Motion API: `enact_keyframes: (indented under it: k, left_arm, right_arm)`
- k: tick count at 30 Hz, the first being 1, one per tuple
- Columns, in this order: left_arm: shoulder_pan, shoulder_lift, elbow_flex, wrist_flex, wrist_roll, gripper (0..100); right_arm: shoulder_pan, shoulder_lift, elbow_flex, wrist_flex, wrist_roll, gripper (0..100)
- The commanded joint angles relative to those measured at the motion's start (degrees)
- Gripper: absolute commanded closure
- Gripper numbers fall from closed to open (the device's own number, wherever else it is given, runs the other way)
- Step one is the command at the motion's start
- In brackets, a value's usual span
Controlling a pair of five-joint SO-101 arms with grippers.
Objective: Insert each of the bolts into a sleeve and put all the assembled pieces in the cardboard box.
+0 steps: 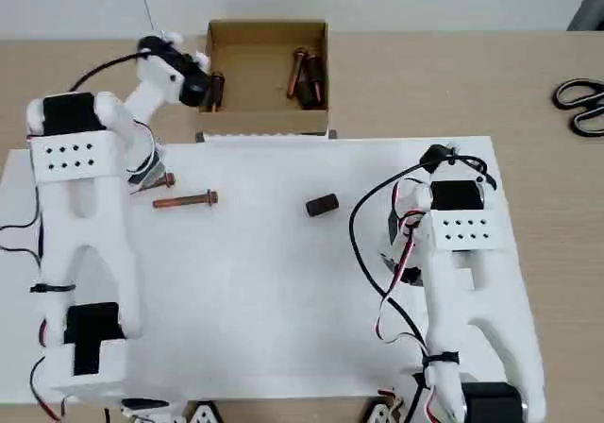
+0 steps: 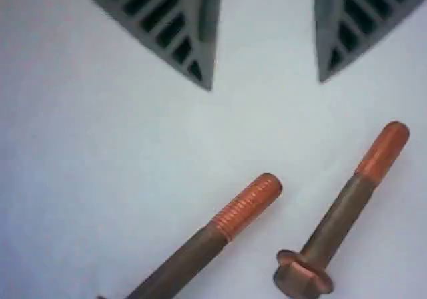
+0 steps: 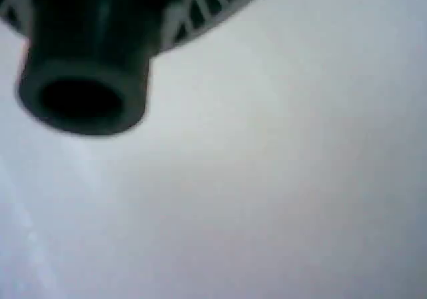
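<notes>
Bolts loose on the white sheet (image 1: 283, 291), count two, seen from the high view. The full-length bolt (image 1: 185, 199) lies in the open just beside the left arm (image 1: 71, 159). The tucked bolt (image 1: 163, 178) pokes out from under that same arm. One loose sleeve (image 1: 322, 205) sits alone mid-sheet between the two arms, nearer the right arm (image 1: 462, 229), with bare sheet all round it. The cardboard box (image 1: 267, 119) stands beyond both arms, its near wall against the sheet's far edge. Inside are what look like three assembled pieces: a lone piece (image 1: 218, 91) by the wall on the left arm's side, and paired pieces (image 1: 306, 78) toward the other side. Scissors (image 1: 580, 105) lie on the wooden table (image 1: 425, 83), well out past the right arm.

Over to the left wrist view: the left gripper (image 2: 263, 79) is spread wide, nothing between its fingers. Both bolts lie flat on the sheet close to the fingertips but outside the gap. They are side by side, not touching, threaded ends toward the fingers.

Right wrist view: the right gripper (image 3: 97, 19) is clamped on the held sleeve (image 3: 80, 99). Its bore faces the camera, with plain white sheet beyond.
</notes>
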Motion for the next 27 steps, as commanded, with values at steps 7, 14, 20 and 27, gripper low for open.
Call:
enact_keyframes:
  k: [7,14,20,27]
  left_arm:
    - [2.99,7.74,-0.48,1.67,-13.54,87]
    - [3.78,12.04,-0.48,1.67,-21.10,87]
    - [3.87,16.00,-0.57,0.70,-23.74,87]
    - [5.71,20.04,-3.12,-2.81,-23.82,87]
  right_arm:
    - [-0.04,-1.54,-0.18,-0.57,0.09,99.5]
    - [-0.04,-1.54,-0.18,-0.57,0.09,99.5]
    - [-0.04,-1.54,-0.18,-0.57,0.09,99.5]
    - [-0.04,-1.54,-0.18,-0.57,0.09,99.5]
